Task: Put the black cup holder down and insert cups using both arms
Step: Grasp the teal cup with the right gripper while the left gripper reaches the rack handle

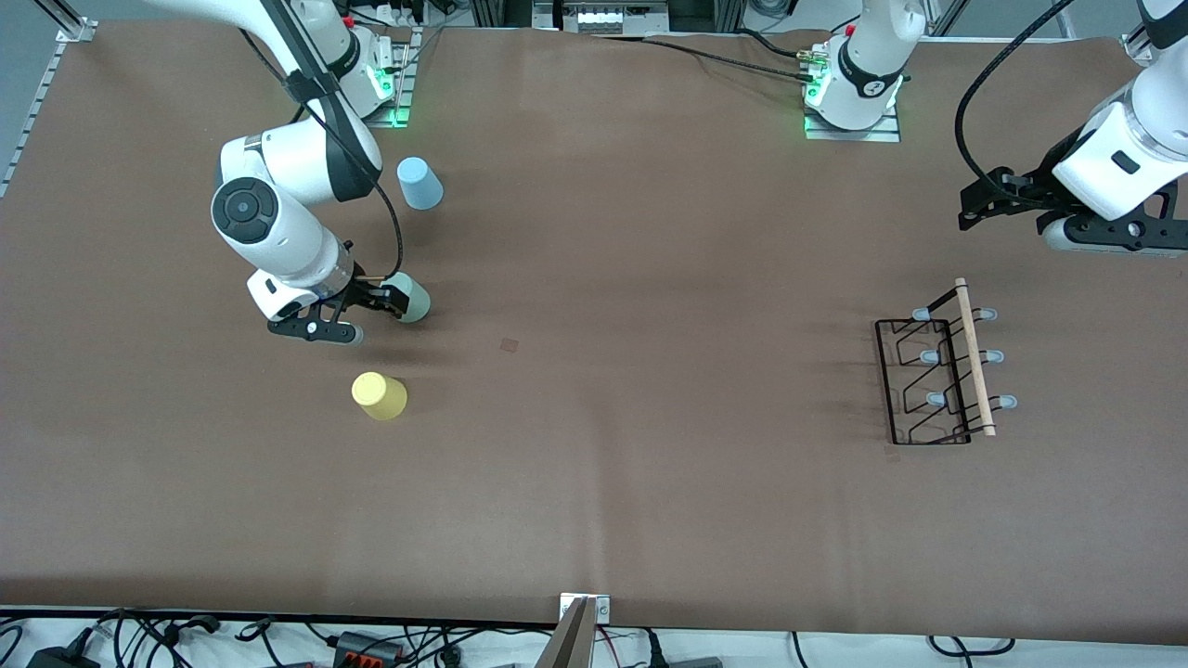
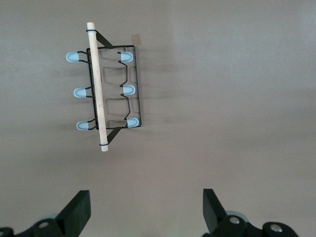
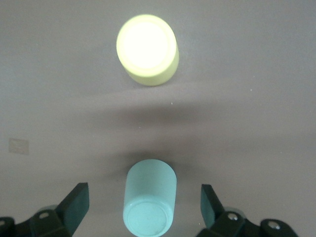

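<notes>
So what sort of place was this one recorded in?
Most likely a robotics lab bench, not a home. Two arms are bolted to plates on a brown-covered table, aluminium framing runs along the table's edge, and loose cables and power adapters lie along the edge nearest the front camera.

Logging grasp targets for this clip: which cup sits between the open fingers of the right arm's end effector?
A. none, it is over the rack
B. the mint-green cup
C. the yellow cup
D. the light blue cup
B: in the right wrist view the mint-green cup sits between the spread fingers of the right end effector, with the yellow cup apart from it.
</notes>
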{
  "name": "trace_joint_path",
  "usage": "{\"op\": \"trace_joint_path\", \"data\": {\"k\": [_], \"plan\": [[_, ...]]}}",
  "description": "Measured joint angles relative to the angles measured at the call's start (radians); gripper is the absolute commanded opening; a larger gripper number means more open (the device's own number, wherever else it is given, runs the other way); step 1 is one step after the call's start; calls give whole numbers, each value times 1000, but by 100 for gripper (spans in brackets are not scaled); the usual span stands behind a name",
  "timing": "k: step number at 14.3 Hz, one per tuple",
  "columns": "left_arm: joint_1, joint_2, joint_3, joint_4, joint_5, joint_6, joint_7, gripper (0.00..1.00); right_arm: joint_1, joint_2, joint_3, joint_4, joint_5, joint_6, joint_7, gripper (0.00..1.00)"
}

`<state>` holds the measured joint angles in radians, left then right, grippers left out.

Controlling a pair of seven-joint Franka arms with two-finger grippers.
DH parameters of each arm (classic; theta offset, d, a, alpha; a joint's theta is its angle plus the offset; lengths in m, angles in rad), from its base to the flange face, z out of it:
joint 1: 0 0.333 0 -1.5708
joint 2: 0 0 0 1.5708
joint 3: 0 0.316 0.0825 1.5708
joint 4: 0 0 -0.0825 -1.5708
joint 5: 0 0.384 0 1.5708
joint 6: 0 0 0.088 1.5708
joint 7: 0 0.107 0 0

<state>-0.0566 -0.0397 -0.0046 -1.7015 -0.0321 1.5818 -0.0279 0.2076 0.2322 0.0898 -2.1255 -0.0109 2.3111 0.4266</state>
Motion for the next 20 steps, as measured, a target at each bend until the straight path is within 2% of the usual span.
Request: {"op": "trace_joint_path", "data": {"k": [15, 20], "plan": [[1, 15, 4, 0, 0, -3, 0, 100, 16, 29, -1, -18, 0, 29, 0, 100], [24, 82, 7, 0, 20, 1, 6, 99, 16, 27, -1, -18, 0, 29, 0, 100]]}}
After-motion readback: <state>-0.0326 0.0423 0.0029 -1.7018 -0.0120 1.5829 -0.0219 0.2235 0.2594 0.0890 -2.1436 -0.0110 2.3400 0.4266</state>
